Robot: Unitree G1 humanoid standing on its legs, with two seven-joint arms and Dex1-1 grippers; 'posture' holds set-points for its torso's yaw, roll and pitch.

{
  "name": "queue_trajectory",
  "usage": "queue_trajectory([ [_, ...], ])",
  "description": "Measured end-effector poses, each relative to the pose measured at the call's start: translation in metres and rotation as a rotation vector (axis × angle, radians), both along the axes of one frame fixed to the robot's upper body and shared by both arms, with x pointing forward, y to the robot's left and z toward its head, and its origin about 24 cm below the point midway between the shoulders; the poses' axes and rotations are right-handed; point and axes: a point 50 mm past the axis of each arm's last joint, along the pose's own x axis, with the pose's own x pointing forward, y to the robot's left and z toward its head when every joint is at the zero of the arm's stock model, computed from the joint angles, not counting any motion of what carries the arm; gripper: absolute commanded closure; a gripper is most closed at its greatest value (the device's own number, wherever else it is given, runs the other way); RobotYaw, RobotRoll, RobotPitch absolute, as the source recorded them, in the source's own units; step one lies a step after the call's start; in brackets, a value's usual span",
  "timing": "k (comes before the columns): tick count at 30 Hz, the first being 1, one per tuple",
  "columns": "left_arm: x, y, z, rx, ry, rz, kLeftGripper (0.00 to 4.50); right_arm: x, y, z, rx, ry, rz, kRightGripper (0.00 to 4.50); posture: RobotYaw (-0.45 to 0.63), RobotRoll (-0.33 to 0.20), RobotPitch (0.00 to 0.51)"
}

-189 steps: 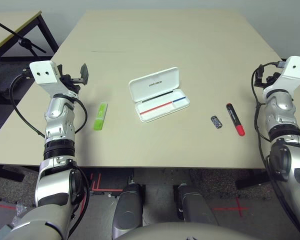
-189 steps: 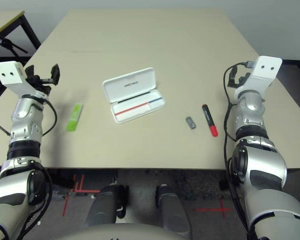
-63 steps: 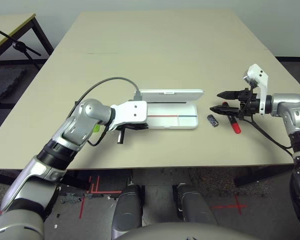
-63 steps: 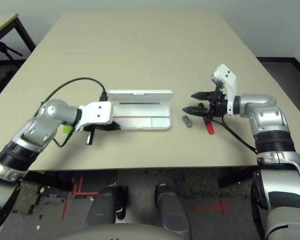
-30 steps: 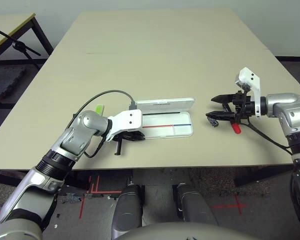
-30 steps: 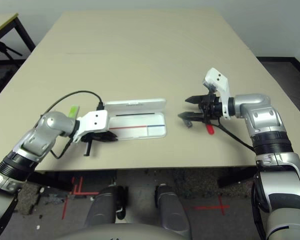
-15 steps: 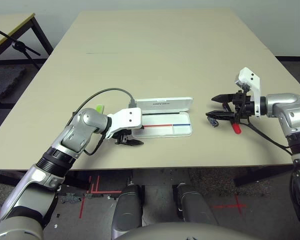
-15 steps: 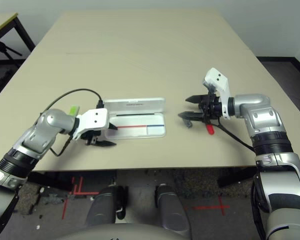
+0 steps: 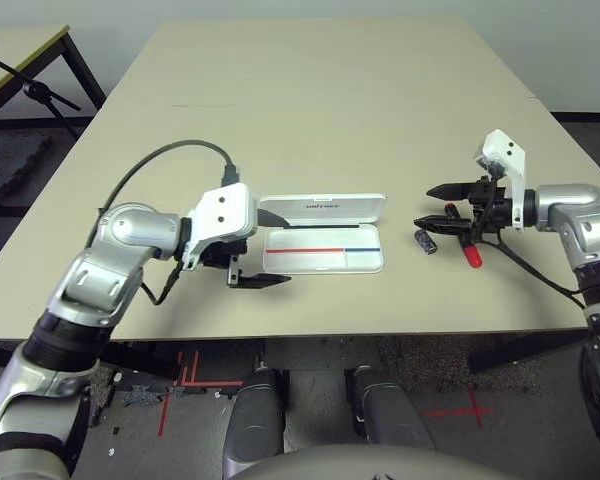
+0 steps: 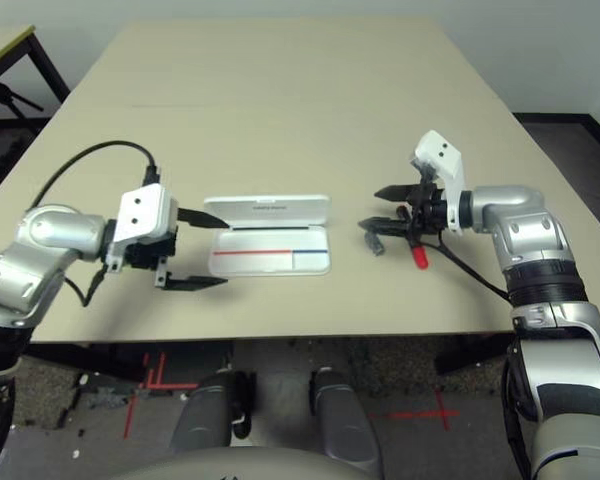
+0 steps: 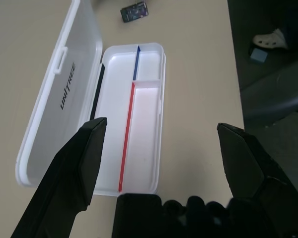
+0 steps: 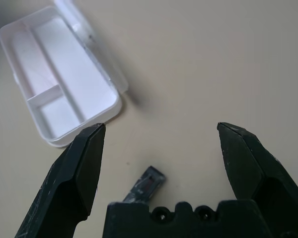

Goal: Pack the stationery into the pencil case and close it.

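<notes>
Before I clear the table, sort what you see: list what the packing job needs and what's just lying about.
Needed:
- white pencil case, open
- small dark block
- red-capped marker, partly behind the right tool

Just about:
- black cable on the left arm
- neighbouring table

Soft, even light with faint shadows; right wrist view slightly blurred

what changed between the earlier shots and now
The hinged white plastic pencil case slid toward the robot, squared up with the table edge. Both arms reached in; the left jaws shut, then reopened, empty. Unmoved: the small dark grey block and black marker with red cap. The lid stays open.
</notes>
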Motion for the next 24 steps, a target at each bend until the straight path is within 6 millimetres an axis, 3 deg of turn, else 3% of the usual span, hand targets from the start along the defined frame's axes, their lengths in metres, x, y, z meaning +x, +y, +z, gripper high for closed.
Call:
queue_trajectory([
  [9, -0.001, -0.001, 0.0, -0.017, 0.007, 0.012, 0.02, 0.014, -0.019, 0.022, 0.073, -0.072, -0.436, 0.0, -0.01, 0.0, 0.12],
  [13, 0.0, -0.002, -0.002, -0.013, 0.002, 0.013, 0.02, 0.016, -0.027, 0.025, 0.088, -0.016, -0.589, 0.0, -0.02, 0.0, 0.12],
  [24, 0.0, -0.005, -0.006, -0.003, 0.0, 0.001, 0.02, -0.002, -0.03, 0.0, -0.014, 0.26, -0.635, 0.0, -0.01, 0.0, 0.123],
])
